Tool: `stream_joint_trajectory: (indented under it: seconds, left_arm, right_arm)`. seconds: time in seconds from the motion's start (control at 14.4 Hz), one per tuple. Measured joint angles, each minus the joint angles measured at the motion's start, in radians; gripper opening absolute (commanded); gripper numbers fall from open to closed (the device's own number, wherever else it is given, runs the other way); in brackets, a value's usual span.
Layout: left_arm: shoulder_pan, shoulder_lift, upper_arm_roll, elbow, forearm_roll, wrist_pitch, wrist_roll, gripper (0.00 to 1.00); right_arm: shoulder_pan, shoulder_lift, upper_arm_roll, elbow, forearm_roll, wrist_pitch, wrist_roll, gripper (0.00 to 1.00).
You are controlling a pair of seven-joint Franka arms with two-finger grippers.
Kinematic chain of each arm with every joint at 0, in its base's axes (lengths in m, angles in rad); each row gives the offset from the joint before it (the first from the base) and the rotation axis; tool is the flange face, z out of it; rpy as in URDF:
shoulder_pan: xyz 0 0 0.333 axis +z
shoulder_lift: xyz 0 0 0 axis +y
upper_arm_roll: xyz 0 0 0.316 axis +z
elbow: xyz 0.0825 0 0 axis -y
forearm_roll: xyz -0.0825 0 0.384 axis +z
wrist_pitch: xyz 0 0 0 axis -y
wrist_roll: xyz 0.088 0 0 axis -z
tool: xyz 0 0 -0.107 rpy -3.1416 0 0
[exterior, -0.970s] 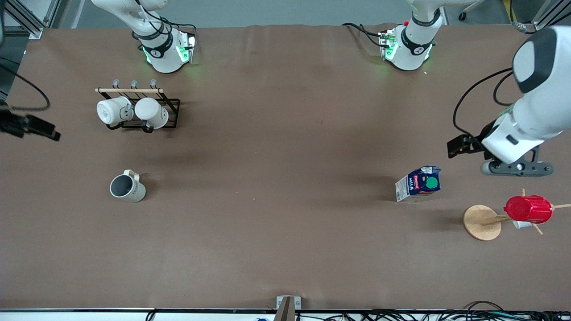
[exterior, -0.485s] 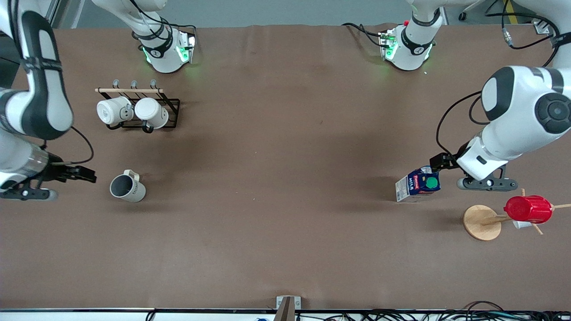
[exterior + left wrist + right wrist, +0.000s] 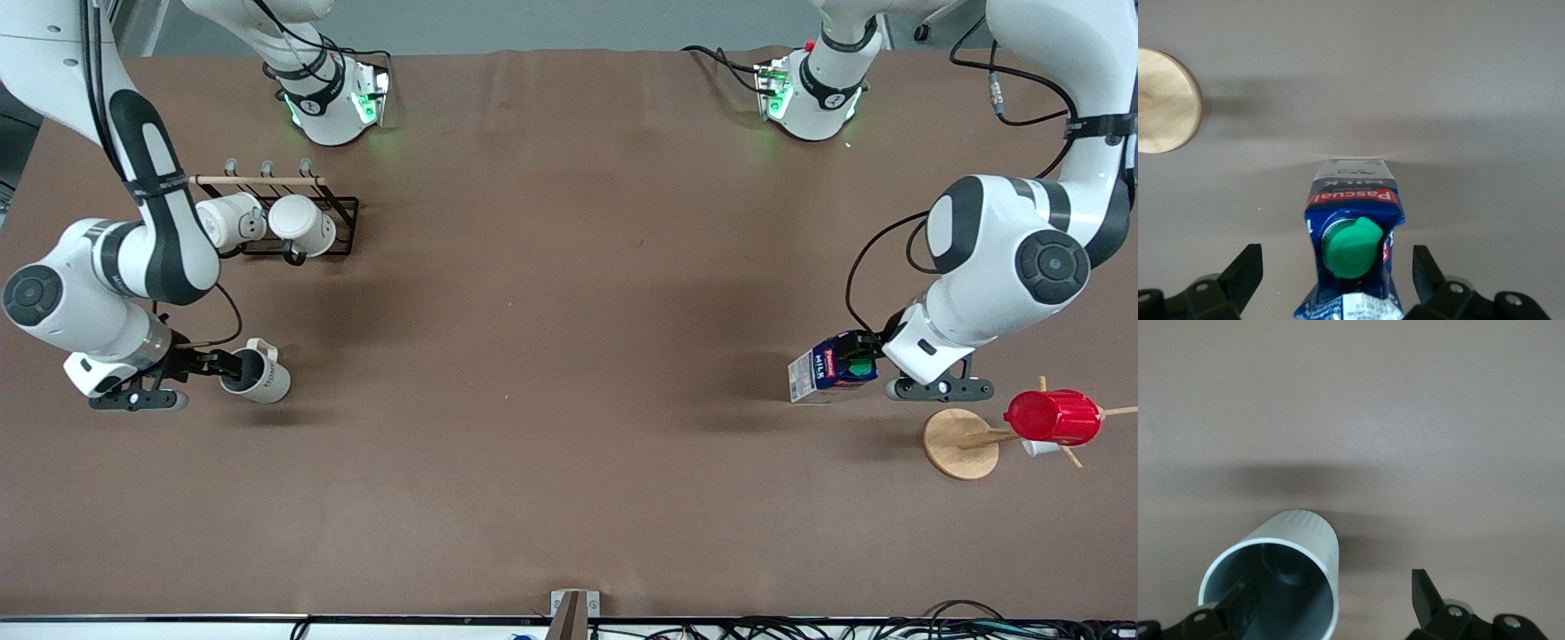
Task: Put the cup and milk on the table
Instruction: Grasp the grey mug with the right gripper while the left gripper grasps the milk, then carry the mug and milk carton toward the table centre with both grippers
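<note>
The cream-beige cup [image 3: 260, 379] stands upright on the brown table [image 3: 569, 311] toward the right arm's end, handle toward the robots. My right gripper [image 3: 224, 364] is open at its rim. In the right wrist view one finger is inside the cup [image 3: 1281, 580] and the other outside, so the gripper [image 3: 1331, 593] straddles the wall. The milk [image 3: 827, 368] stands toward the left arm's end. My left gripper [image 3: 861, 356] is open around its top. In the left wrist view the carton [image 3: 1353, 233] sits between the gripper's [image 3: 1336, 270] fingers with gaps on both sides.
A black wire rack [image 3: 342, 209] with two white mugs [image 3: 267, 222] stands farther from the camera than the cup. A wooden mug tree with a round base [image 3: 960, 443] holds a red cup [image 3: 1053, 416] beside the milk; its base shows in the left wrist view [image 3: 1165, 100].
Both arms swung in from the table's ends and came down. The right gripper reached the cup's rim, the left gripper reached the milk's top. Cup and milk have not moved.
</note>
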Motion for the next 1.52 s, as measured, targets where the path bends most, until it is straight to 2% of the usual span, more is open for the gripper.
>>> stream_joint_trajectory:
  seconds: [0.21,0.35,0.42,0.55,0.62,0.97,1.04,1.18,1.32,1.52]
  left_arm:
    - [-0.001,0.003,-0.001,-0.027,0.000,0.025,-0.001,0.74]
    - [-0.001,0.003,-0.002,-0.037,0.000,0.029,-0.001,0.57]
    - [-0.001,0.003,-0.002,-0.040,0.000,0.030,-0.001,0.50]
    - [-0.001,0.003,-0.006,-0.042,0.000,0.030,-0.001,0.37]
    - [-0.001,0.003,-0.009,-0.042,0.000,0.031,-0.001,0.33]
    - [-0.001,-0.010,-0.020,-0.032,0.000,0.034,-0.001,0.29]
    - [-0.001,-0.017,-0.024,-0.026,0.000,0.034,-0.001,0.29]
    - [-0.001,-0.030,-0.029,-0.007,0.000,0.031,-0.001,0.29]
    - [-0.001,-0.039,-0.030,0.019,0.000,0.001,-0.001,0.29]
    - [-0.001,-0.042,-0.030,0.074,0.000,-0.067,-0.001,0.29]
  right_arm:
    - [0.005,0.016,0.000,-0.013,-0.001,0.041,-0.002,0.86]
    - [0.005,0.022,0.000,-0.018,-0.001,0.058,-0.003,0.69]
    - [0.005,0.025,0.000,-0.021,-0.001,0.068,-0.003,0.55]
    - [0.005,0.032,0.000,-0.025,-0.001,0.088,-0.003,0.13]
    - [0.005,0.034,-0.001,-0.025,-0.001,0.091,-0.003,0.03]
    - [0.005,0.034,0.000,-0.020,-0.001,0.087,0.011,0.00]
    - [0.006,0.033,0.001,-0.010,-0.001,0.059,0.029,0.00]
    - [0.019,0.025,0.018,0.058,-0.001,-0.088,0.100,0.00]
    - [0.077,0.001,0.076,0.178,-0.001,-0.266,0.242,0.00]
    - [0.240,-0.025,0.121,0.267,-0.003,-0.328,0.409,0.00]
